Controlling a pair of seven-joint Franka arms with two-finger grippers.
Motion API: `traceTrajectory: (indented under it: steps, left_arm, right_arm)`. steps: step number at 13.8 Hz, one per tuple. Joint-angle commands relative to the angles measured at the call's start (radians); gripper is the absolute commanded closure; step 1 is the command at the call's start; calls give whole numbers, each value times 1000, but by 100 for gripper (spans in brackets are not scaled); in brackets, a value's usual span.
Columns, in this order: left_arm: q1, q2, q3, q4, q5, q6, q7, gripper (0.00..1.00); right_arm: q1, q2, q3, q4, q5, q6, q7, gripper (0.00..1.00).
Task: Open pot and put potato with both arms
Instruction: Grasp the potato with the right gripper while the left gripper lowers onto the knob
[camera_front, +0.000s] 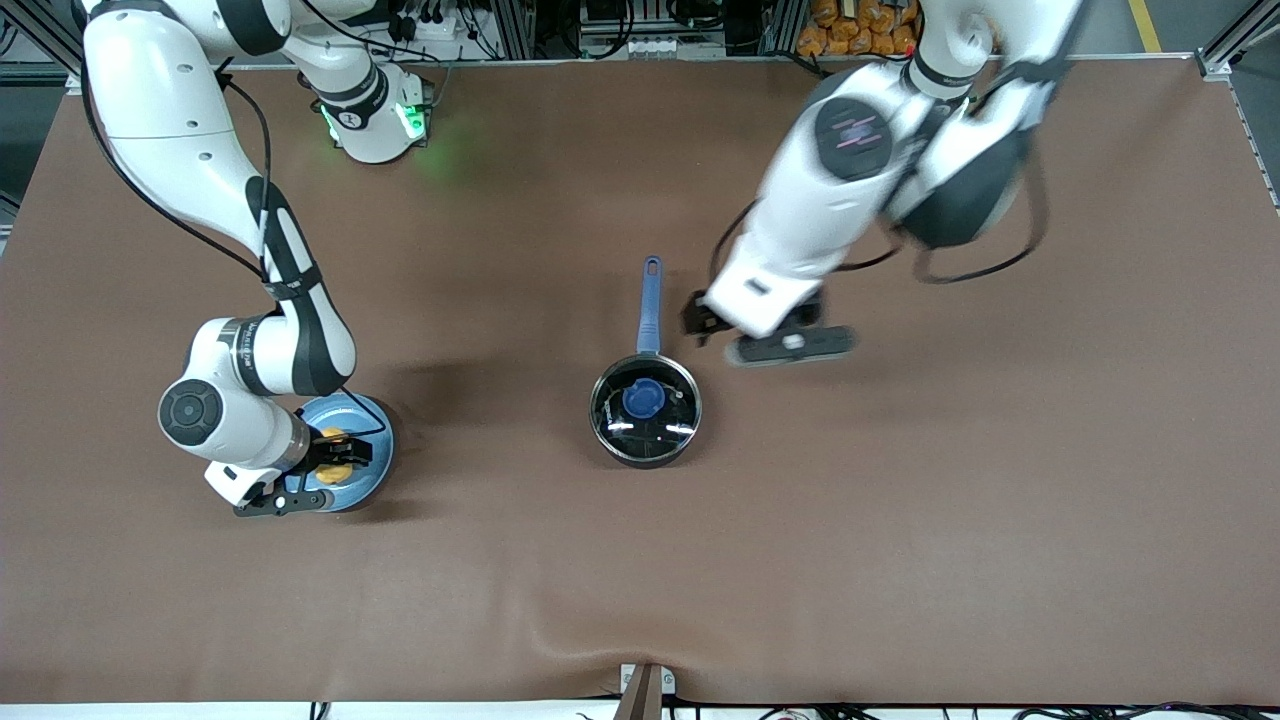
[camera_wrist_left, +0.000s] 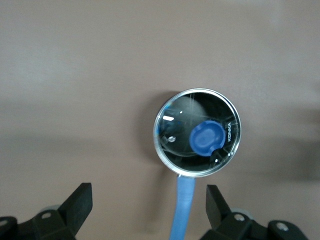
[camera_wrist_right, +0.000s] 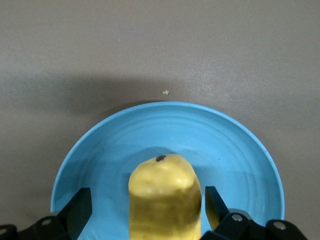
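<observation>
The black pot (camera_front: 645, 410) stands mid-table with its glass lid (camera_front: 660, 425) on and the lid's blue knob (camera_front: 643, 398) on top. Its blue handle (camera_front: 650, 305) points toward the robots' bases. My left gripper (camera_front: 703, 320) hangs open in the air beside the handle. In the left wrist view the handle (camera_wrist_left: 182, 210) runs below, between the spread fingers (camera_wrist_left: 80, 200), with the lidded pot (camera_wrist_left: 197, 132) ahead. My right gripper (camera_front: 340, 455) is low over the blue plate (camera_front: 372, 470), open, with one finger on each side of the yellow potato (camera_wrist_right: 165, 200) lying on the plate (camera_wrist_right: 165, 125).
The brown table cover (camera_front: 900, 500) stretches wide around the pot. A small crumb (camera_wrist_right: 165, 92) lies on it just off the plate's rim. The right arm's base (camera_front: 375, 120) glows green at the table's edge nearest the robots.
</observation>
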Motion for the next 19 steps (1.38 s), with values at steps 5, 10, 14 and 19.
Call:
traceTrajectory:
  steps: [5,10,14,19]
  left_arm:
    - [-102,191,23,91,72,190,-90,0]
    - [-320,282,258,134,70,244,-150,0]
    - [-328,303,269,134,72,255,-153,0]
    - [-328,345,283,135,72,334,-154,0]
  right_arm:
    - [-2,8,2,-3,20,13,-33,12]
    - [-10,7,2,1,17,11,-82,77]
    - [1,-4,0,23,17,2,-77,92]
    - [8,-30,5,41,38,0,-51,94]
